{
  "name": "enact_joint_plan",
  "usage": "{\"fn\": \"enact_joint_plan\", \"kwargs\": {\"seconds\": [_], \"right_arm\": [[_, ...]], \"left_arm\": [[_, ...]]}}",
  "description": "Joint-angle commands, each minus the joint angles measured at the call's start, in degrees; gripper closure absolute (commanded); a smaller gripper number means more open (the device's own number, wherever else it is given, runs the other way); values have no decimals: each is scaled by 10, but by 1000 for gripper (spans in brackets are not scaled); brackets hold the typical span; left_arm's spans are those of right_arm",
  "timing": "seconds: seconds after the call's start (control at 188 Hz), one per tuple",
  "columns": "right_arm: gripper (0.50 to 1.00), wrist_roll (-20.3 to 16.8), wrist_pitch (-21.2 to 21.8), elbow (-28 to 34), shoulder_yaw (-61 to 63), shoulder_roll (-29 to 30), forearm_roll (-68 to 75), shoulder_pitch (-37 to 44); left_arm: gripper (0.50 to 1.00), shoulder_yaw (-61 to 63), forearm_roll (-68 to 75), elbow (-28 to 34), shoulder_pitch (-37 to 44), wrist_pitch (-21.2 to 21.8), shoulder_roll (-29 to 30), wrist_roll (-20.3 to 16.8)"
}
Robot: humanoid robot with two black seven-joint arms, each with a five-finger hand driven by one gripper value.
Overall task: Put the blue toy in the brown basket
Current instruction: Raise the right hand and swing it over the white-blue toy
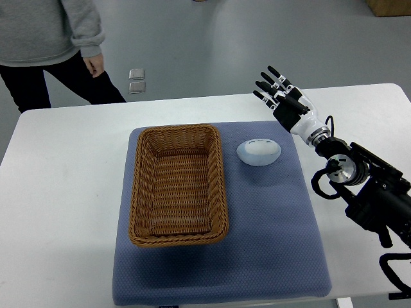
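Note:
A pale blue, rounded toy (259, 152) lies on the blue mat (270, 224), just right of the brown wicker basket (178, 185). The basket is rectangular and holds nothing. My right hand (277, 90) is raised beyond the mat's far right corner, up and to the right of the toy, with its fingers spread and nothing in them. Its black arm (366, 192) comes in from the right edge. The left arm does not show.
The mat lies on a white table (58, 212). A person in a grey top (48, 29) stands at the far left corner, one hand (95, 64) hanging down. Two small metal plates (137, 81) sit on the floor beyond the table.

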Motion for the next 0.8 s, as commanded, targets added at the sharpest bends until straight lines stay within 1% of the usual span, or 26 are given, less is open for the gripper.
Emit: {"fn": "enact_joint_plan", "kwargs": {"seconds": [0.0,0.261,0.362,0.426,0.512,0.554,0.608,0.698,0.794], "right_arm": [[589,0,0,0,0,0,0,0],[589,-3,-4,5,-1,-2,-1,5],[589,-11,-4,27,-8,-14,-11,20],[589,-24,-5,37,-32,-30,-35,40],[589,-48,-15,60,-89,-63,-88,70],[589,-62,-27,82,-133,-82,-124,103],[589,-72,-28,96,-178,-101,-156,134],[589,-76,-21,106,-273,-132,-201,202],[589,-77,-18,125,-424,-159,-264,296]], "left_arm": [[500,0,0,0,0,0,0,0],[500,1,0,-1,0,0,0,-1],[500,1,0,-1,0,0,0,-1],[500,1,0,-2,0,0,0,0],[500,2,0,-3,0,0,0,0],[500,2,0,-3,0,-1,0,-1],[500,2,0,-4,0,-1,0,0],[500,2,0,-5,0,-1,0,-1],[500,1,0,-4,0,-1,0,-1]]}}
